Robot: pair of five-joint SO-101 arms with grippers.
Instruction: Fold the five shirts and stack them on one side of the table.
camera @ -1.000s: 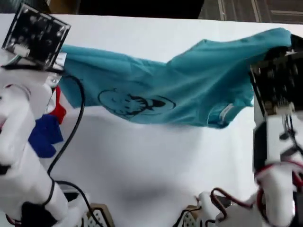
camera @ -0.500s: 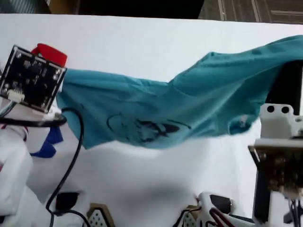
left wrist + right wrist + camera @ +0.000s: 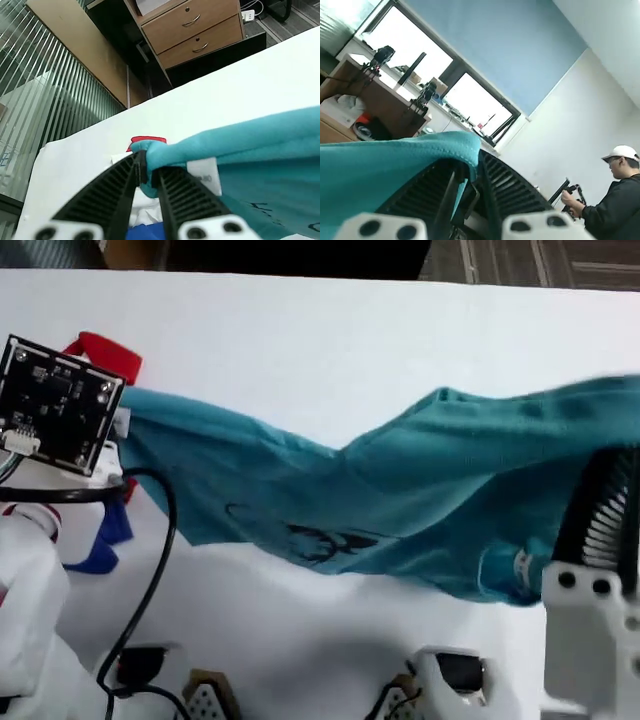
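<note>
Shirt point(image 3: 400, 490), teal, hangs strung over the table point(image 3: 350, 330) with its long axis running arm to arm, left gripper point(image 3: 148, 170) pinched on one end, right gripper point(image 3: 470, 172) clamped on the other; you should probably lower both ends evenly.

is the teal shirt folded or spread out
Spread out, not folded: the teal shirt hangs stretched between the left hand and the right hand, each shut on an end, over the table.

You'll find no legible text here. The teal shirt point(image 3: 420, 480) carries a dark line drawing point(image 3: 315, 538); print on its white tag point(image 3: 203, 175) is too small to read.
</note>
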